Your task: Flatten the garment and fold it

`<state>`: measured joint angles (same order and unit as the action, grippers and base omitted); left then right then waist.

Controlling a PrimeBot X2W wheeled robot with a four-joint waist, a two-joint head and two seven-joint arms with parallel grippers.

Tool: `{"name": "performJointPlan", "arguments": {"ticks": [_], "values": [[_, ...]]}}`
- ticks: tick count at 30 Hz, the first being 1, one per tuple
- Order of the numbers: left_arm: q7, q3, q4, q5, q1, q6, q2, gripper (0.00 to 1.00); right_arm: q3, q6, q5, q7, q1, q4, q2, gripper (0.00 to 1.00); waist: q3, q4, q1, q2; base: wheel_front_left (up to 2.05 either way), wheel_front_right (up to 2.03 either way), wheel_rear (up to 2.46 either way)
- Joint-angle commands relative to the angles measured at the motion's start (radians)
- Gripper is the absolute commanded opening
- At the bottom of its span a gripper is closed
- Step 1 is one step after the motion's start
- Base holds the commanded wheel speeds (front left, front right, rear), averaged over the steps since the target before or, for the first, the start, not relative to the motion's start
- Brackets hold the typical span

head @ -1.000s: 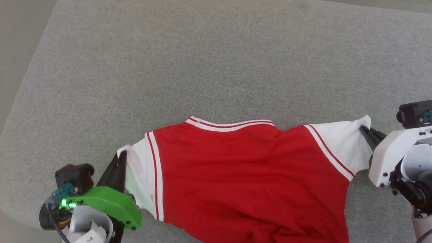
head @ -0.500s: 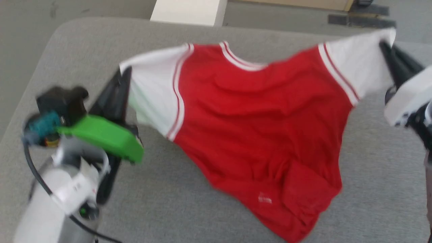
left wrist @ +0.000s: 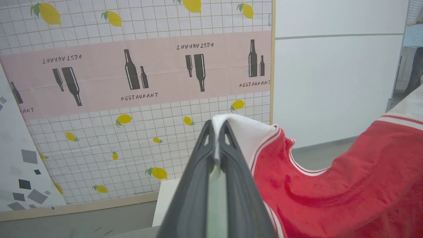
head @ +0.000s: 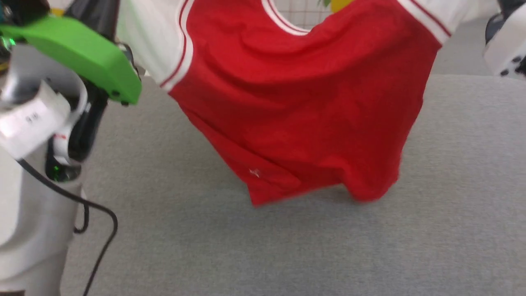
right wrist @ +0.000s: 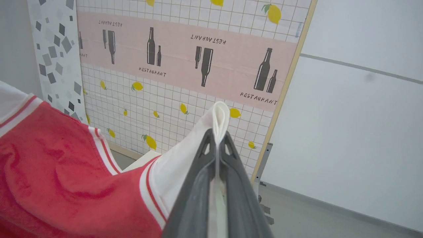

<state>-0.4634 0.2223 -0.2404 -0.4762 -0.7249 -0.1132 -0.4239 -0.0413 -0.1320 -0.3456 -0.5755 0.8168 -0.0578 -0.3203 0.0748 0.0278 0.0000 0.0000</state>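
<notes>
The garment (head: pixel 296 102), a red jersey T-shirt with white sleeves and striped trim, hangs in the air, spread between my two grippers. Its bunched hem, with a small white logo (head: pixel 254 172), dangles just above the grey surface. My left gripper (left wrist: pixel 217 124) is shut on the edge of one white sleeve; its green housing (head: pixel 82 53) is at the upper left in the head view. My right gripper (right wrist: pixel 216 132) is shut on the folded edge of the other white sleeve; its white housing (head: pixel 505 45) is at the upper right. The chest lettering is hidden.
The grey padded table (head: pixel 287 246) spreads out below the garment. My pale left forearm (head: pixel 24 205) and its black cable (head: pixel 98 230) stand at the lower left. Beyond the table is a lemon-and-bottle printed panel (left wrist: pixel 132 76) and a white wall (right wrist: pixel 357 115).
Both grippers have lifted the garment by its sleeves from lying on the table to hanging in the air. The head camera has tilted along with the lift.
</notes>
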Motion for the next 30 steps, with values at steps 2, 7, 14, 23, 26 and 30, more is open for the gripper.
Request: {"name": "performJointPlan", "arguments": {"ticks": [2, 7, 14, 23, 26, 30], "values": [[-0.039, 0.002, -0.008, -0.015, -0.052, 0.01, -0.012, 0.0, -0.011, 0.001, -0.014, -0.019, 0.045, -0.007, -0.01, 0.0, -0.038, -0.046, 0.0, 0.0, 0.0, 0.0, 0.0], [-0.128, 0.007, -0.018, -0.056, -0.111, -0.003, -0.001, 0.0, -0.025, 0.001, -0.041, -0.081, 0.093, -0.023, -0.012, 0.0, -0.051, -0.068, 0.0, 0.0, 0.0, 0.0, 0.0], [-0.232, 0.007, -0.016, -0.117, -0.148, -0.044, 0.03, 0.0, -0.028, 0.001, -0.076, -0.178, 0.14, -0.036, 0.013, 0.0, -0.019, -0.1, 0.0, 0.0, 0.0, 0.0, 0.0], [-0.25, 0.025, 0.124, -0.059, -0.332, -0.063, 0.031, 0.0, -0.039, 0.001, -0.004, -0.199, 0.328, 0.101, 0.052, 0.0, 0.152, -0.134, 0.0, 0.0, 0.0, 0.0, 0.0], [-0.212, 0.046, 0.221, -0.014, -0.446, -0.054, 0.047, 0.0, -0.053, 0.001, 0.031, -0.177, 0.414, 0.178, 0.053, 0.0, 0.225, -0.129, 0.0, 0.0, 0.0, 0.0, 0.0], [-0.134, 0.055, 0.337, 0.042, -0.612, -0.067, 0.085, 0.0, -0.066, 0.001, 0.067, -0.123, 0.536, 0.259, 0.045, 0.0, 0.327, -0.115, 0.0, 0.0, 0.0, 0.0, 0.0]]}}
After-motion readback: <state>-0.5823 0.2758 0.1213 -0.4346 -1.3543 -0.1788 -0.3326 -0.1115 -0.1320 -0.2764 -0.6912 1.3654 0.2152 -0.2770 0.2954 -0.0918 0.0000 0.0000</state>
